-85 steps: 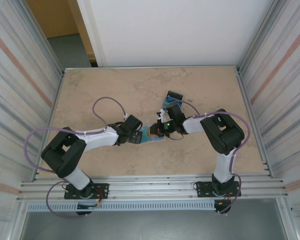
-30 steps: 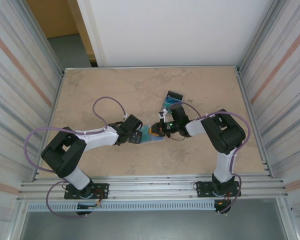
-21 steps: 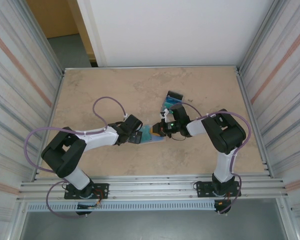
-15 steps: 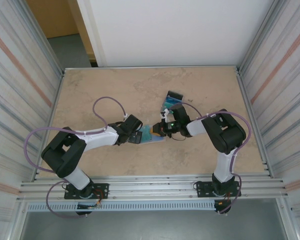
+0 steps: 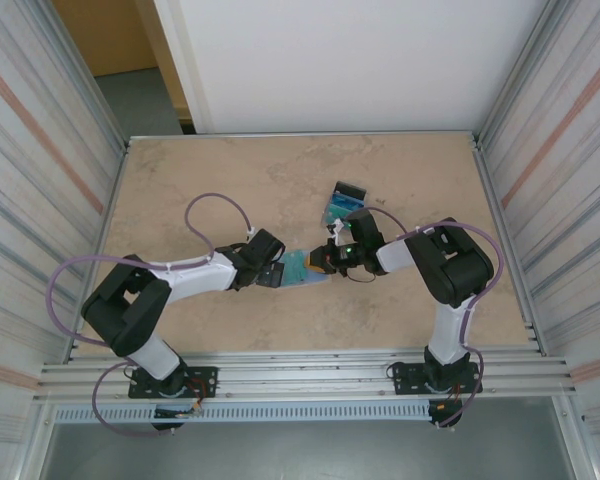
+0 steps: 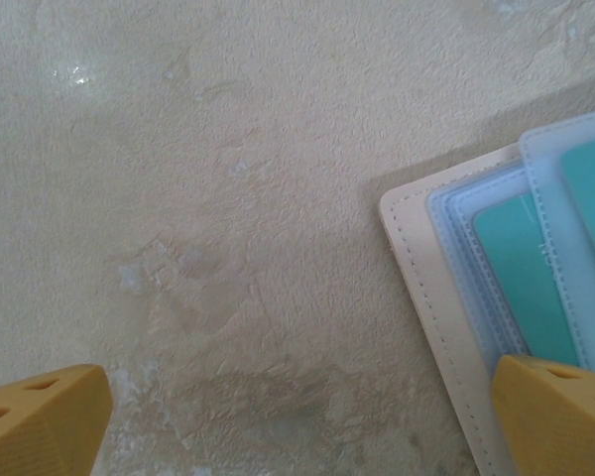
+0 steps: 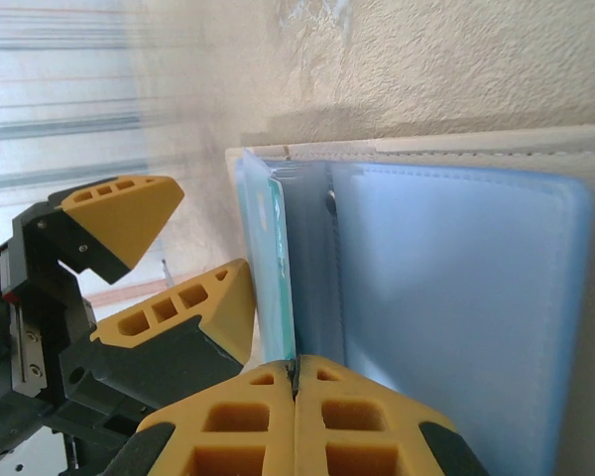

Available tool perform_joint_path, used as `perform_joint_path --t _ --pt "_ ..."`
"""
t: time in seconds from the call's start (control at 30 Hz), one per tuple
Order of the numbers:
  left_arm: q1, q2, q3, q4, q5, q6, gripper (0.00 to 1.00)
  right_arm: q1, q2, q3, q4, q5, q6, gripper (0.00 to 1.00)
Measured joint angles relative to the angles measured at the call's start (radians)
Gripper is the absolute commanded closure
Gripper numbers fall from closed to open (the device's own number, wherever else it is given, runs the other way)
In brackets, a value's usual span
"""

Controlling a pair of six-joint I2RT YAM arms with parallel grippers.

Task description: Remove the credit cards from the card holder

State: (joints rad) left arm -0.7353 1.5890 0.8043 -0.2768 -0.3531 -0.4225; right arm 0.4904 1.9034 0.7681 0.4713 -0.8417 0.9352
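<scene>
Marbled beige table (image 5: 200, 190) carries the card holder (image 5: 302, 268), spread open at centre. At its 3 o'clock the right gripper (image 7: 296, 372), clamped on a teal card (image 7: 275, 258) by its edge, has drifted further toward 3 o'clock, so the pull-out looks begun. At 9 o'clock the left gripper (image 6: 297, 426) gapes, empty. Striped fabric curtains hang at left and right

No readable text, labels, numbers — none anywhere

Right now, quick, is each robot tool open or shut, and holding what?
Left tool: open, holding nothing.
Right tool: shut on a teal credit card.
</scene>
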Motion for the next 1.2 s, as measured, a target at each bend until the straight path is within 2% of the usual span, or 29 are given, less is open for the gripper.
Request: perform_joint_path --t 0.43,0.8,1.1,1.2 --pt "0.0 -0.072 0.051 -0.011 0.015 0.012 0.01 0.0 0.001 0.0 0.0 0.0 0.0 1.0" --pt "0.0 0.062 0.08 -0.002 0.043 0.026 0.01 0.0 0.001 0.0 0.0 0.0 0.0 0.99" --pt "0.0 0.084 0.094 0.02 0.045 0.026 0.01 0.003 0.002 0.0 0.013 -0.003 0.003 0.85" --pt "0.0 0.085 0.095 0.02 0.045 0.026 0.01 0.013 0.008 0.0 0.032 -0.004 0.008 0.84"
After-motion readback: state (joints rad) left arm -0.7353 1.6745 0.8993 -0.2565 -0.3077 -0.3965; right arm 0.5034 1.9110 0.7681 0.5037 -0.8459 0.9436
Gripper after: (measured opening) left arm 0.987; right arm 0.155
